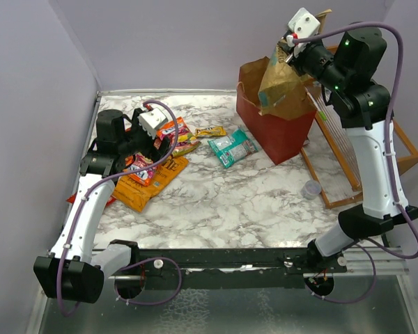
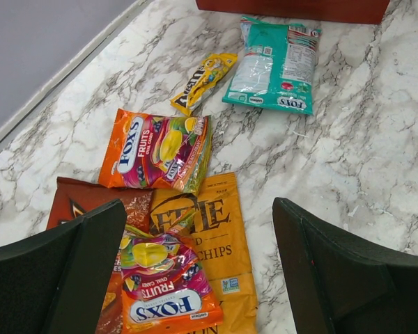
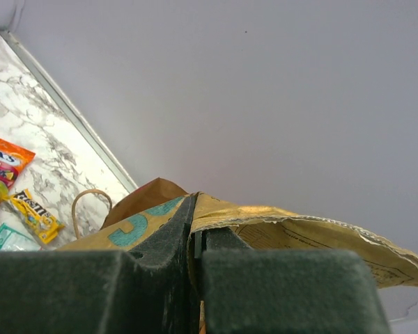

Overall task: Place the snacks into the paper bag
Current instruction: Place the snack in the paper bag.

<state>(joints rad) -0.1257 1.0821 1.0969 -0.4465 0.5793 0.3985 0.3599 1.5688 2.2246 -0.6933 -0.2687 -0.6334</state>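
My right gripper point(image 1: 290, 50) is shut on the top edge of the large tan-and-teal chip bag point(image 1: 282, 87) and holds it hanging above the open mouth of the red paper bag point(image 1: 275, 132). In the right wrist view the jaws point(image 3: 197, 240) pinch the bag's seam point(image 3: 279, 233), with the paper bag's brown inside point(image 3: 143, 198) below. My left gripper point(image 1: 148, 145) is open and empty over the snack pile point(image 2: 198, 229). Under it lie a Fox's pouch point(image 2: 160, 282), an orange chip bag point(image 2: 219, 243), a dark red Doritos bag point(image 2: 76, 202) and a second Fox's pouch point(image 2: 157, 149).
A yellow bar point(image 2: 203, 80) and a teal pouch point(image 2: 279, 66) lie between the pile and the paper bag. An orange wooden rack point(image 1: 348, 149) stands right of the bag, with a small clear cup point(image 1: 311, 188) in front of it. Walls close the back and left.
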